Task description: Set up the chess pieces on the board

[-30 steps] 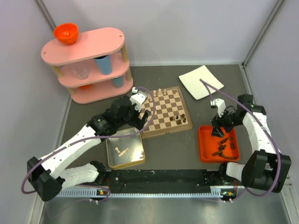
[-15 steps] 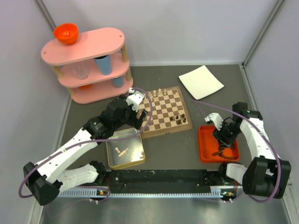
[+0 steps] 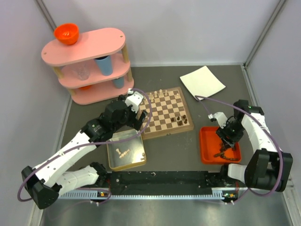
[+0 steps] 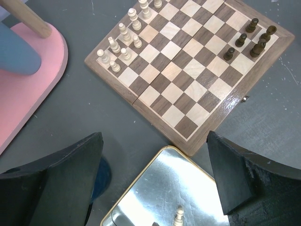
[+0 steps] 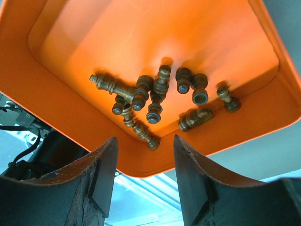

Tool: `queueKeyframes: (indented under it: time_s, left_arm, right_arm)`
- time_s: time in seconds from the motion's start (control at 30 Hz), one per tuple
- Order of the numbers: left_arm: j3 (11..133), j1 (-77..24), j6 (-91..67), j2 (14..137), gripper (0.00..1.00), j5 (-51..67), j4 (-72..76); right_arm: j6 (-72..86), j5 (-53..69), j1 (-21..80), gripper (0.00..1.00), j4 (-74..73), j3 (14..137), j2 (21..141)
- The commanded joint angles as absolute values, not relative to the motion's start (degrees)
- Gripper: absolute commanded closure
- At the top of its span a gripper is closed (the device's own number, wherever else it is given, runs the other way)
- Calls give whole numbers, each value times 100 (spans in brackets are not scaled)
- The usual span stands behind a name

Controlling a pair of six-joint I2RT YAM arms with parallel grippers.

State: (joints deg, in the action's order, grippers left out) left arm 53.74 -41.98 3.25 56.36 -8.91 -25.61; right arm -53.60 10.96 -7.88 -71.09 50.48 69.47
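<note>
The board (image 3: 165, 113) lies mid-table, with several pale chess pieces (image 4: 124, 40) at its far left corner and several dark ones (image 4: 249, 40) on its right side. My left gripper (image 4: 153, 179) hangs wide open and empty above the gap between the board (image 4: 188, 70) and a silver tin (image 4: 155, 188). A few pale pieces are in the tin. My right gripper (image 5: 145, 174) hovers open over the near rim of the orange tray (image 5: 94, 42). Nothing is between its fingers. Several dark pieces (image 5: 155, 101) lie tumbled in the tray just ahead of them.
A pink three-tier shelf (image 3: 89, 66) stands at the back left with an orange bowl (image 3: 66, 33) and a blue cup (image 3: 103, 65). A white square plate (image 3: 202, 82) lies at the back right. The silver tin (image 3: 126, 150) sits near the left arm.
My right gripper has dropped from the tray's far side to low over its near part, and its jaws have narrowed. The left arm has drawn back slightly from the board.
</note>
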Motion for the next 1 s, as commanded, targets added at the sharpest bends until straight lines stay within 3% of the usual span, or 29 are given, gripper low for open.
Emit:
queueKeyframes:
  time_s: [0.0, 0.33, 0.73, 0.97]
  left_arm:
    - [5344, -4210, 404, 5476, 4, -914, -2320]
    - [5335, -4201, 404, 5449, 4, -905, -2320]
    - [5335, -4201, 404, 5493, 4, -870, -2320]
    - [5335, -4201, 413, 5520, 3, -861, -2312]
  right_arm:
    - [-4791, 687, -747, 49, -6777, 4948, 7128]
    - [-4544, 668, -747, 53, -6267, 4799, 7462]
    - [-4500, 817, -738, 72, -6161, 4685, 7629]
    - [-4509, 949, -738, 74, -6170, 4641, 7638]
